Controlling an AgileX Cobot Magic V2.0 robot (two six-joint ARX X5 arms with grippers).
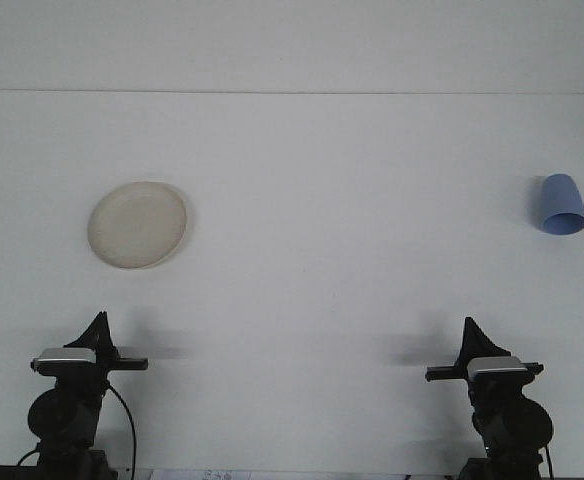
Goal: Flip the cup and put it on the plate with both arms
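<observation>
On the far right of the tabletop [322, 250] the blue cup [561, 205] is lying on its side; the plate [138, 224] is sitting well apart at left; both arms are parked near, jaw state impossible to tell; reaching for the cup likely comes next.

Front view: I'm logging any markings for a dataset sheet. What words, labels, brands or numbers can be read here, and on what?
None can be read.
Plate: plain, no print visible.
Blue cup: plain, no label visible.
Left gripper and right gripper: no legible marking.
Bottom edge, a paper strip with faint marks: too small and blurred to read.
</observation>
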